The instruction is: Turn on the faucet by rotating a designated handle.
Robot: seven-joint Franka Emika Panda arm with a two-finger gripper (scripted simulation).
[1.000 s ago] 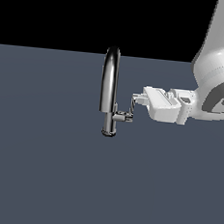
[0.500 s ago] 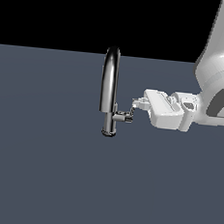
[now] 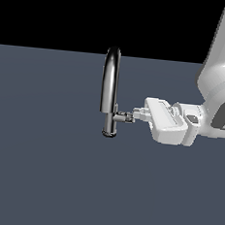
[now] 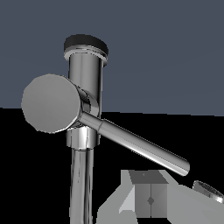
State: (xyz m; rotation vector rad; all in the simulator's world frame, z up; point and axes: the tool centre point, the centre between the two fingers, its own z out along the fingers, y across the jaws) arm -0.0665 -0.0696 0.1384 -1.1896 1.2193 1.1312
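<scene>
A tall shiny chrome faucet with a high arched gooseneck spout [image 3: 109,92] stands upright on the flat dark slate-grey bench [image 3: 45,176], near its middle and well away from every edge that shows. Its cylindrical base meets the bench surface directly. Low on the body, a short horizontal stub juts toward the exterior view's right, carrying the small thin chrome lever handle [image 3: 124,117].

The white end effector [image 3: 135,115] of the white robot arm [image 3: 220,81] reaches in level from the exterior view's right, its tip right at the outer end of the handle stub. Whether it actually touches the stub cannot be told at this size, and neither view shows whether its fingers are apart or together.

In the wrist view the faucet [image 4: 84,127] fills the frame at close range: the round flat end of the stub faces the camera, and the handle [image 4: 133,143] shows as a slim chrome rod slanting away from the body. A grey blocky part of the end effector [image 4: 150,200] sits close under the rod's free end.
</scene>
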